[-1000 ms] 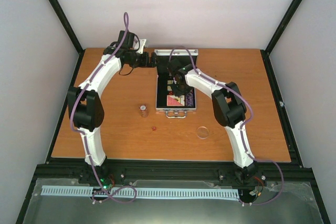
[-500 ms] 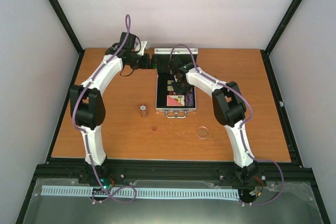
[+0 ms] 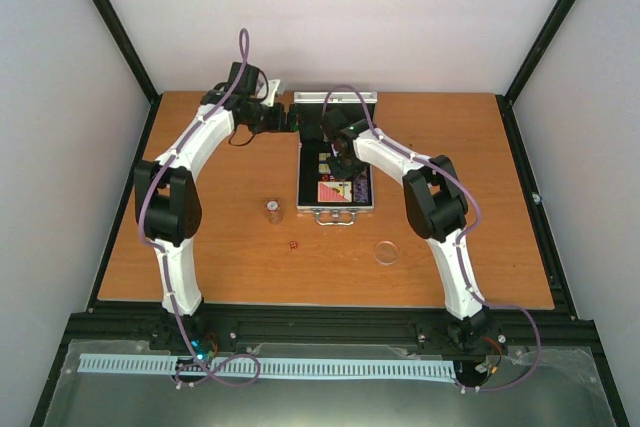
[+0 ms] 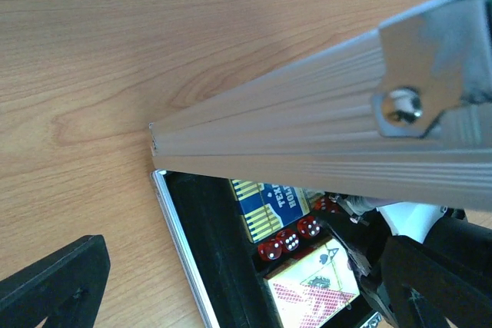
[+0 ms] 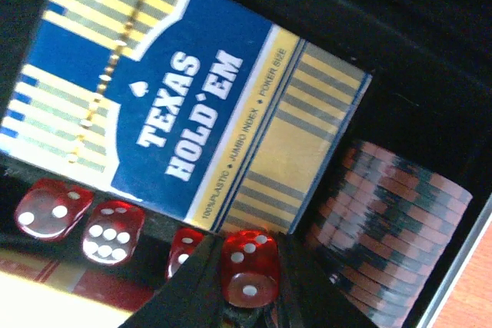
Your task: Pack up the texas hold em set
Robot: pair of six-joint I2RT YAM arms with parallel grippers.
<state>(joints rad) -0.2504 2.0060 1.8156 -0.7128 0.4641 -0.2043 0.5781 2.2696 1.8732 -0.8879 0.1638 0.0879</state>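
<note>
- The ribbed silver case lid [image 4: 307, 144] is seen crossing the wooden worktop [image 4: 115, 44] at a slant.
- A riveted bracket [image 4: 438, 44] is fixed at the lid's right end.
- Below the lid, a blue card deck [image 4: 269, 205] is laid in the black lining [image 4: 219, 243].
- Three red dice [image 4: 290, 240] are set between that deck and a second deck [image 4: 315, 289].

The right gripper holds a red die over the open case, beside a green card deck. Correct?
No: the card deck is blue, not green, as the right wrist view shows. The right gripper does hold a red die over the open case.
</note>
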